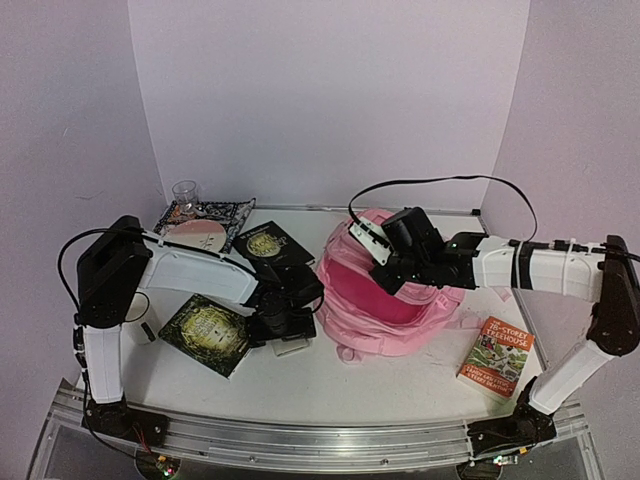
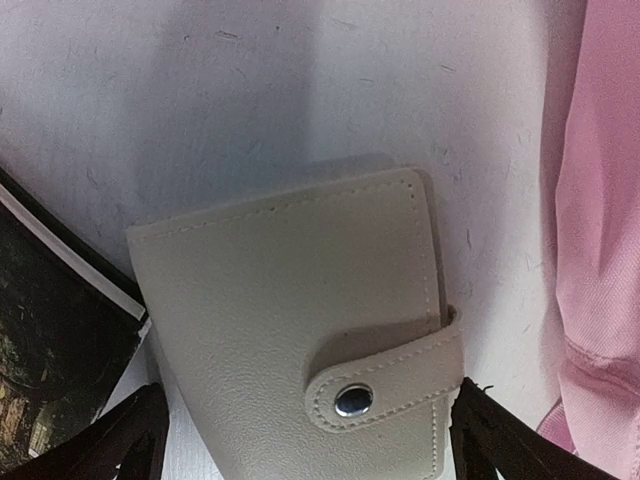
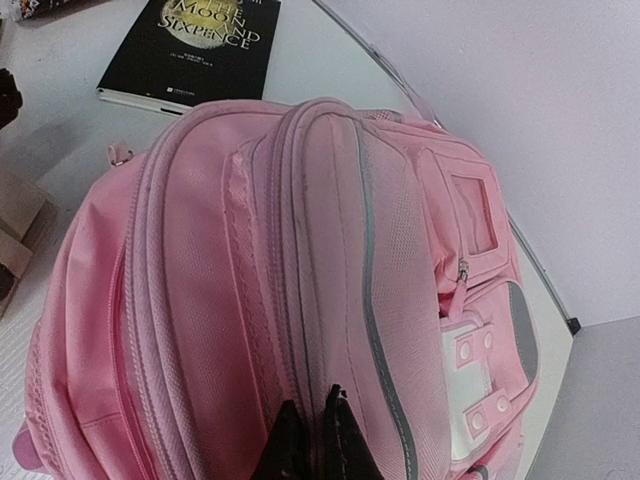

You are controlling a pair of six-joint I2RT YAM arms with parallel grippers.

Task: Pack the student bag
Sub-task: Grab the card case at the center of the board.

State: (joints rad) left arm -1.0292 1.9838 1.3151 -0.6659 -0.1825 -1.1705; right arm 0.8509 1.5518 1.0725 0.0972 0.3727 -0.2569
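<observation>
Cream leather wallet (image 2: 280, 300), snap tab fastened, is seen flat on the white table (image 2: 250, 90). It is straddled by the left gripper (image 2: 310, 445), jaws spread wide, nothing grasped. A dark book (image 2: 40, 340) lies just beside it. Mid-table, the pink student bag (image 1: 385, 295) is slumped. The right gripper (image 3: 315, 440) is closed at its top seam; whether fabric is pinched cannot be told. Beyond, a black book (image 3: 195, 45) lies flat.

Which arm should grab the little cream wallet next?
Left. The left pincer hangs open over the cream wallet, a finger on each side. The right pincer is shut on the pink backpack.
</observation>
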